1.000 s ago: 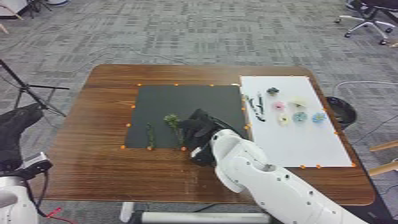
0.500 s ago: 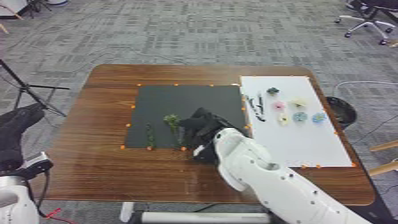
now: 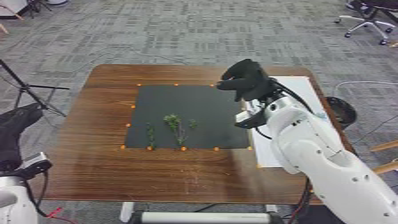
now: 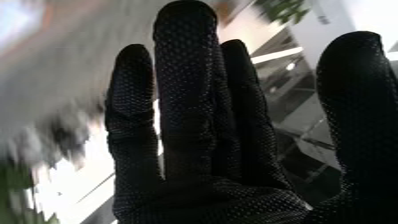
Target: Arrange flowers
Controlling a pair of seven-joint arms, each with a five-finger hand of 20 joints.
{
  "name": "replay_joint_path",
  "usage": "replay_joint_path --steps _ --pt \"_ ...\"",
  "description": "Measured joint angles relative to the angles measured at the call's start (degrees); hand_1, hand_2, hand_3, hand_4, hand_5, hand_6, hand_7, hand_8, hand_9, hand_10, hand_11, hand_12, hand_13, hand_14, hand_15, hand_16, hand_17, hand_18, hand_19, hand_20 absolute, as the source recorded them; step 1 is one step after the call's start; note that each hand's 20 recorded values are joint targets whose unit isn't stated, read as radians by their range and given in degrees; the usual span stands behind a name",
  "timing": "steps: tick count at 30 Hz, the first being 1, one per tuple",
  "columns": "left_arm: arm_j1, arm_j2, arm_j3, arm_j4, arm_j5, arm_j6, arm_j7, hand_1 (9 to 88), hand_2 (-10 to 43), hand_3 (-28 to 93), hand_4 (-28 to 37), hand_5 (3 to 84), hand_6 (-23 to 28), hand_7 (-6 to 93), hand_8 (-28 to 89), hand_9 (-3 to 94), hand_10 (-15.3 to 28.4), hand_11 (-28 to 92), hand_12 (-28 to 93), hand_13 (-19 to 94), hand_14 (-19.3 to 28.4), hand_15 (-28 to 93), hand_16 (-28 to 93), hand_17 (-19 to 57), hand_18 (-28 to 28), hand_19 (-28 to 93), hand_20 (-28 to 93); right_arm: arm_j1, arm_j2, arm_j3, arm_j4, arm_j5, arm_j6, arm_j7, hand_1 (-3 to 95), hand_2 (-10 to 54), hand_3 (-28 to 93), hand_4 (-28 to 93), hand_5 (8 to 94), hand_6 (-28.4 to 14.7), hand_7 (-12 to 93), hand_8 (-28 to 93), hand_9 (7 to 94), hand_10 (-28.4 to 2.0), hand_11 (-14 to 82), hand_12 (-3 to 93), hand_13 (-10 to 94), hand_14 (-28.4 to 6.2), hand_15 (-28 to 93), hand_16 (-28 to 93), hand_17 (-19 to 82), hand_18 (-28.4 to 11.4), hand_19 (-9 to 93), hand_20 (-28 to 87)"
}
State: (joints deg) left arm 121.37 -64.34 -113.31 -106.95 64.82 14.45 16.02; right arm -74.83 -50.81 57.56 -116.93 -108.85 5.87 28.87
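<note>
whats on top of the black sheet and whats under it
Green sprigs lie on the black sheet; the right hand hides its far right corner. Anything underneath is covered.

black mat, white sheet, brown table

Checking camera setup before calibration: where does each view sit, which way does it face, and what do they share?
Head view: on the robot's head, facing forward and down at the table, black mat, green stems and white sheet. Body: both white arms, left hand, right hand.
Right wrist view: on the right arm's wrist, looking out along the palm and straight fingers, past them to a leafy green bit.
Shared: the right hand. Can't tell if that green is on the mat.
</note>
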Motion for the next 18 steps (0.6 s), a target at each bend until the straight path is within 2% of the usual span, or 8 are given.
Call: replay_joint_path --steps 3,6,9,13,18 --pt "0.09 -0.07 -0.1 -0.01 -0.02 0.01 0.05 29.0 3.2 69 -21.8 54.0 3.0 16.5 -8 53.6 14.0 22 14 43 16.1 16 2 9.6 12.4 13 20 0.38 1.66 0.75 4.18 -7.49 0.08 1.0 35.5 -9.5 58 -9 62.0 -6.3 20 -1 73.5 -15.9 22.1 24.9 84 -6.1 41 33 45 -20.2 68 42" --pt "0.09 -0.16 -0.07 -0.01 -0.02 0.01 0.07 29.0 3.2 69 -21.8 54.0 3.0 16.5 -8 53.6 14.1 22 14 43 16.2 15 2 9.6 12.4 13 20 1.85 1.41 0.4 11.02 -9.57 -0.1 3.18 35.4 -9.5 57 -10 61.3 -6.7 21 -1 74.7 -15.1 25.0 26.8 85 -4.9 43 33 47 -19.5 70 42" --pt "0.04 -0.21 0.12 -0.01 -0.01 0.0 0.1 29.1 3.2 69 -21.8 54.0 3.1 16.5 -7 53.6 14.1 22 14 43 16.1 15 2 9.7 12.4 13 20 2.91 0.46 -0.03 16.77 -11.15 -2.67 4.99 35.6 -9.5 57 -10 60.9 -7.0 24 -1 75.3 -14.3 27.2 28.2 87 -3.9 44 34 49 -19.0 72 42" --pt "-0.01 -0.24 0.33 -0.01 -0.01 0.01 0.11 29.1 3.1 69 -21.7 54.1 3.1 16.4 -7 53.5 14.1 22 14 43 16.0 15 2 9.7 12.4 13 20 3.3 -0.75 -1.45 20.43 -17.06 -8.55 5.47 36.0 -9.5 56 -10 61.2 -6.5 30 -1 76.8 -13.7 29.6 29.2 89 -3.2 43 34 51 -18.1 72 41" --pt "-0.2 -0.24 0.45 0.01 -0.01 0.01 0.11 29.0 3.1 69 -21.6 54.0 3.0 16.5 -7 53.5 14.1 22 14 43 16.0 15 2 9.7 12.4 13 20 4.83 -2.92 -4.31 24.25 -18.86 -9.4 6.24 36.0 -9.5 56 -10 61.5 -6.5 31 -2 77.5 -13.5 30.0 29.2 89 -3.0 43 34 51 -18.2 73 40"
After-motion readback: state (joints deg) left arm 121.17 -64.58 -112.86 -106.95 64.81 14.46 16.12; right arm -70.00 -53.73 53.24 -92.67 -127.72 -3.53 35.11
